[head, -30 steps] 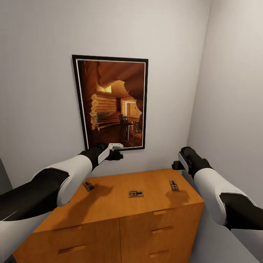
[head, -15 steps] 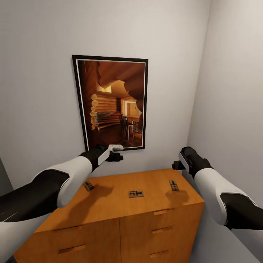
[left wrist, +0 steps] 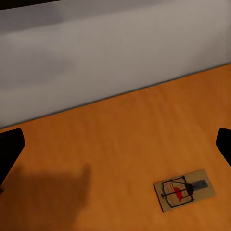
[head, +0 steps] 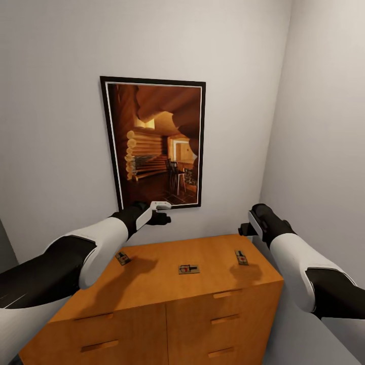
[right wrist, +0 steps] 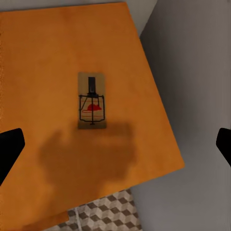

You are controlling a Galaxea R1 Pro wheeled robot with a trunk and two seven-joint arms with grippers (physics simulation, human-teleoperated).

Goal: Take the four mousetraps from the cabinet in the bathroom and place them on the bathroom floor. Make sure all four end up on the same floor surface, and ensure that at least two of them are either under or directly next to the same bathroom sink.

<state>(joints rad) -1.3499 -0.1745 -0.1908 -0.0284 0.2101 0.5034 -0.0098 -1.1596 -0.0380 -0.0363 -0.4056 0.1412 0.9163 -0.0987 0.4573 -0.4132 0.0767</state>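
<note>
Three small flat tan mousetraps on show, all lying on the smooth top of the waist-high orange-brown wooden cabinet (head: 167, 299), set against the pale grey wall (head: 50, 126) in a corner. Above it on that wall, a tall black-framed picture of a log-cabin interior (head: 157, 144). Below the top, drawer fronts with slab wooden pulls (head: 224, 319). Past the cabinet's edge, in the right wrist view, a patch of cube-patterned brown and cream floor tile (right wrist: 108, 214).

Both white-and-black arms raised over the cabinet, well apart. Left gripper (head: 163, 212) up near the picture's lower edge, above the back of the top, wide apart and empty (dark fingertips (left wrist: 9, 151) at opposite edges of its wrist view). Right gripper (head: 247, 227) over the top's right rear corner, likewise spread and holding nothing.

Left mousetrap (head: 122, 258) beside the left forearm; middle mousetrap (head: 188, 269) (left wrist: 184, 189) near the front centre; right mousetrap (head: 241, 257) (right wrist: 91, 101) below the right gripper, red spot visible.
</note>
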